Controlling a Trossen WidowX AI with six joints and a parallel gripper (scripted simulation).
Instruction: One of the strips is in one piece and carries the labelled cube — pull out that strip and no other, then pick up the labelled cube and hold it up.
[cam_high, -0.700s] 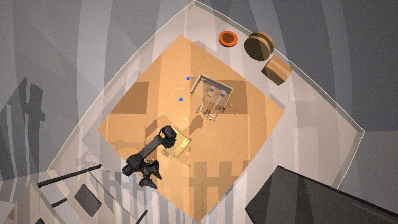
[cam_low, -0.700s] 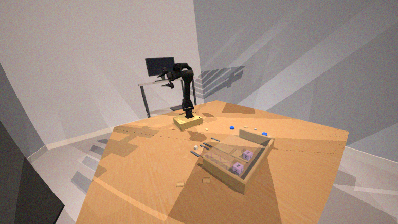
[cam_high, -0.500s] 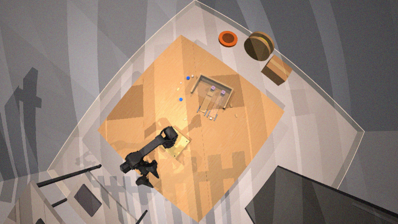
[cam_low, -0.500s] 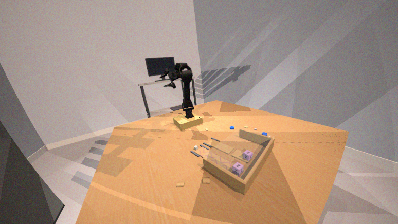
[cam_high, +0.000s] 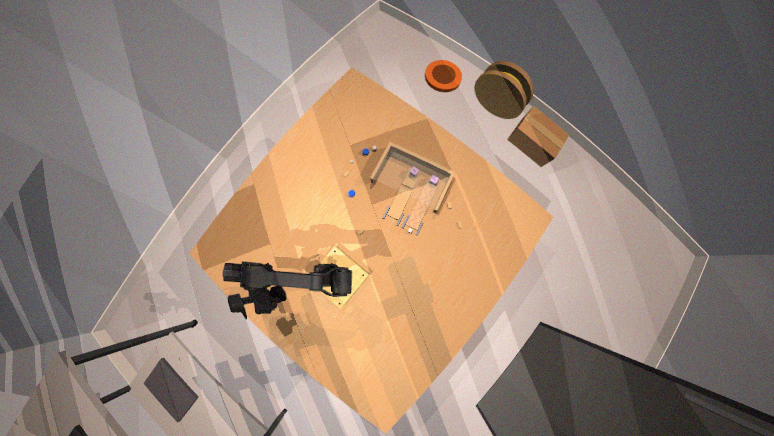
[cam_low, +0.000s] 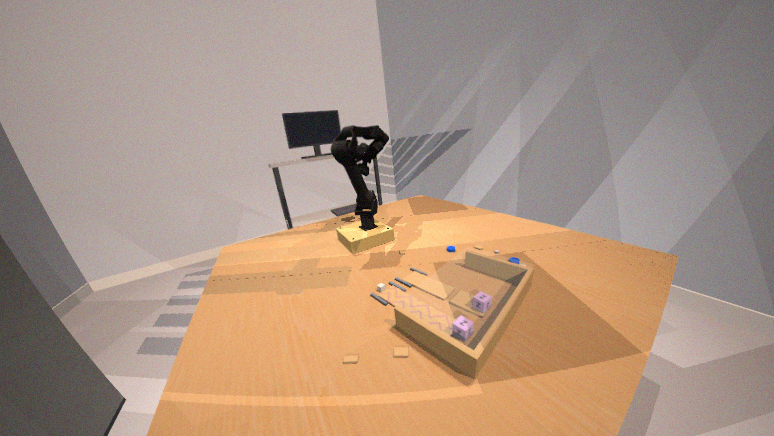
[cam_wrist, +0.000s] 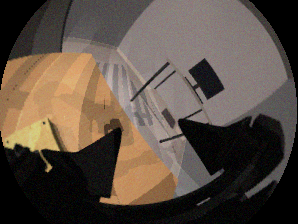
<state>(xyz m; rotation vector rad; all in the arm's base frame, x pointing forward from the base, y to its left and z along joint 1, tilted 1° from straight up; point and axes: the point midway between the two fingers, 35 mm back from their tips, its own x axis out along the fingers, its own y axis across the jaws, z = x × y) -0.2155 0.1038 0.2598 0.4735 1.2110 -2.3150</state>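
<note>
The gripper (cam_high: 238, 303) stands apart with nothing between its fingers, out past the table's edge and well away from the tray (cam_high: 387, 157). The arm (cam_high: 292, 278) reaches from its base (cam_high: 354, 281) away from the tray, folded high in the exterior view. In the wrist view the two dark fingers frame the table (cam_wrist: 60, 103) edge, the floor and a desk with a monitor (cam_wrist: 206, 76). Two purple cubes (cam_low: 480, 301) sit inside the three-walled tray, near its back wall, each at the far end of a strip. The zigzag strip (cam_low: 425, 316) runs from the nearer cube (cam_low: 463, 326) out through the open side; the plain strip (cam_low: 433, 285) beside it shows a break before its cube. Small grey bars (cam_low: 380, 298) lie at the strips' outer ends. Two blue discs (cam_high: 351, 192) and small tan bits (cam_low: 350, 358) lie scattered on the table.
</note>
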